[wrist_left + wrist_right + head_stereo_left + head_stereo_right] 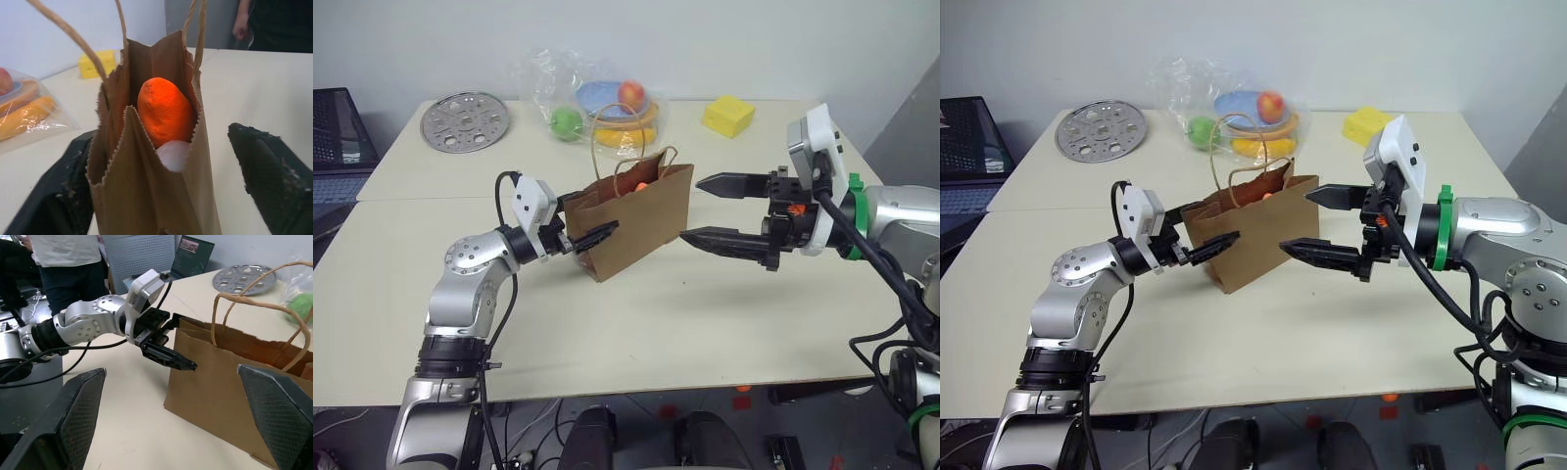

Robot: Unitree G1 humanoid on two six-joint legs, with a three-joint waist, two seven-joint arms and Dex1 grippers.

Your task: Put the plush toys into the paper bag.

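two tools are at work over the bench. the left tool (585, 227) sits at the narrow end of the paper bag (641, 223), its two black fingers spread with one on each side of that end; in the left wrist view the near finger (271, 171) stands clear of the paper, while the other (54, 196) lies against or just beside the bag wall, and i cannot tell whether it presses. the right tool (705, 211) hovers at the bag's opposite end, jaws wide apart and empty, both fingertips just beside the paper and pointing across toward the left tool.

one paper bag stands upright near the middle of the bench, mouth open, with two twine loop handles (1244, 147) rising above it. two plush toys are inside it: one orange carrot (164, 112) poking up near the mouth, and one white toy (173, 154) below and touching it.

toward the far edge lie one round perforated metal disc (465, 119) near the far left corner, one clear plastic bag of toy fruit (602, 106) at the middle, and one yellow block (728, 115) farther right.

a person (68, 264) stands beyond the bench.
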